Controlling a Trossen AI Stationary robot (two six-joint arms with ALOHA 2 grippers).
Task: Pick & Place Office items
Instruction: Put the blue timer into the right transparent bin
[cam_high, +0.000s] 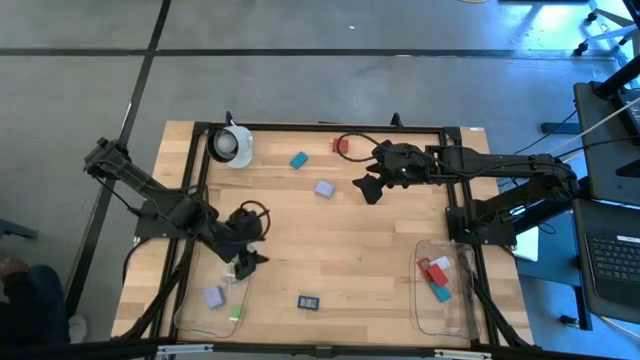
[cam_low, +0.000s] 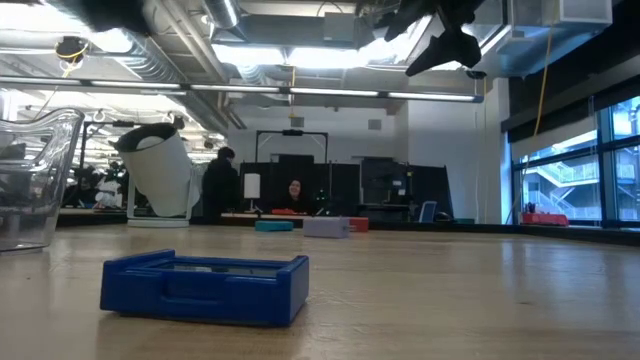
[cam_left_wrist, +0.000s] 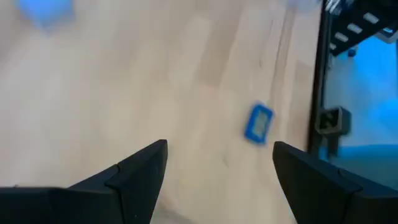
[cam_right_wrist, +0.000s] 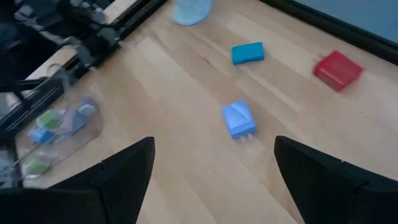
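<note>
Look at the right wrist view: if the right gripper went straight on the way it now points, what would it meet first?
Most likely the lavender block, lying on the table between the open jaws' line of sight. The right gripper holds nothing. The teal piece lies farther along; depth is hard to judge.

Both arms reach in over the table, fingers apart.

The left arm comes from the left edge and bends toward the near-left part; the left gripper (cam_high: 247, 262) points down and its two dark fingers (cam_left_wrist: 140, 171) stand spread with nothing between them. The right arm stretches in from the right side (almost straight); the right gripper (cam_high: 368, 187) is raised over the far middle, its fingers (cam_right_wrist: 127, 168) also wide and empty.
</note>
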